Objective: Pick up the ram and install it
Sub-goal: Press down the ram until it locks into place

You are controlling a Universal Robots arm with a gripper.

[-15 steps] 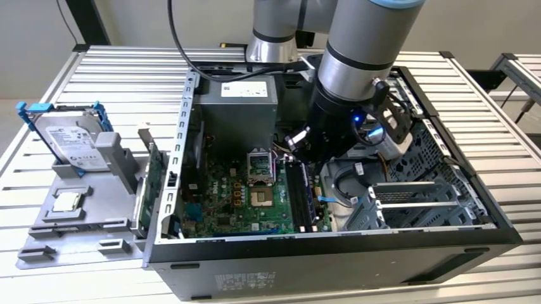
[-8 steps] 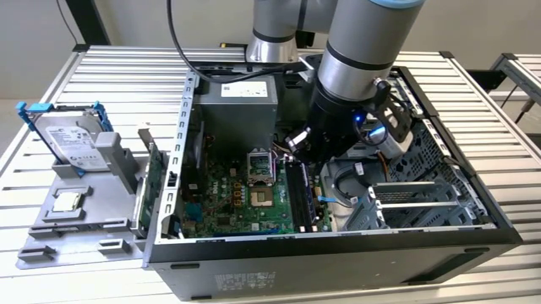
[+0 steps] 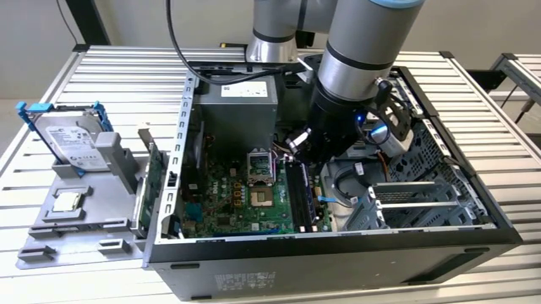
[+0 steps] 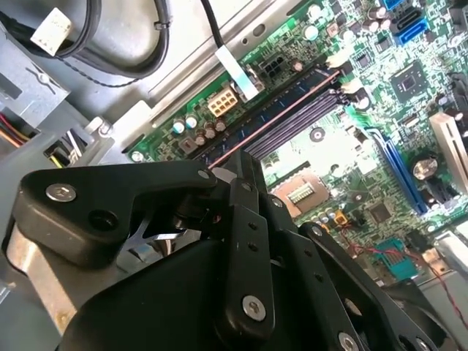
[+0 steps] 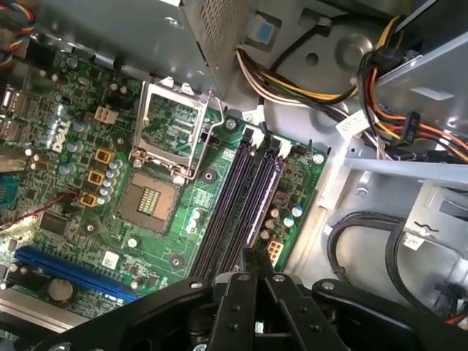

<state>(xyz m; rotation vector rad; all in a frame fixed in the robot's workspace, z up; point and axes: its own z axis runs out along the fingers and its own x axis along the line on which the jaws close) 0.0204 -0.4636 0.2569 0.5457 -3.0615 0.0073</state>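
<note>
Black gripper [image 5: 252, 274] fingers closed together above the ram [image 4: 274, 121], which sits edge-down in the memory slots [image 5: 238, 201] just beside the open processor socket [image 5: 170, 130], deep inside the computer case [image 3: 338, 250], over the motherboard [image 3: 228, 209].

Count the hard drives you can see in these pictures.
1. The hard drive stands tilted in its blue frame on the grey tray, at the exterior view's left, outside the computer case. Others may be hidden inside the case.
</note>
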